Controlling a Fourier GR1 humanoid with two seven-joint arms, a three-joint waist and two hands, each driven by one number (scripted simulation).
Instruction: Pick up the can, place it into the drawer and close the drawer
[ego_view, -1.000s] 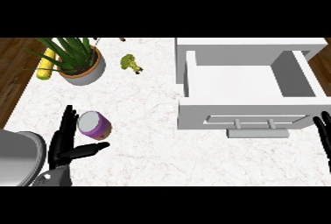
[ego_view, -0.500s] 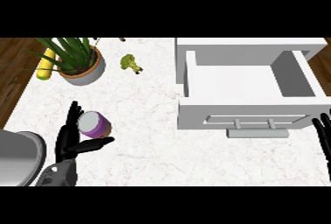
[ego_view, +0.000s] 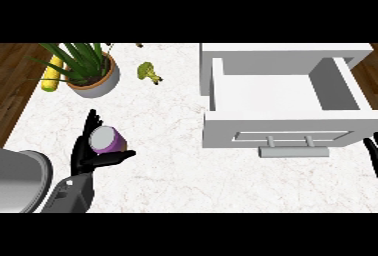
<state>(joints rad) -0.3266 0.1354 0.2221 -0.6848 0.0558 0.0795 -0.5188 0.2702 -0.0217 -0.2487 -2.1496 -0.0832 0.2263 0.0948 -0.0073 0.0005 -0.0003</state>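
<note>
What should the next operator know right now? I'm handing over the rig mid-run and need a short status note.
Left hand: at the purple can, fingers behind it and thumb in front; whether it is gripped cannot be told.
Right hand: open, resting at the view's right edge.
Can: upright on the counter, not visibly lifted, left of the drawer.
Drawer: pulled open, nothing seen inside.
Done: reach to the can.
Left: grasp and lift, place in the drawer, close it by the handle.

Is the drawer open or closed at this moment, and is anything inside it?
Open. The drawer is pulled out from the cabinet, so its white floor shows from above, with nothing on it.
</note>
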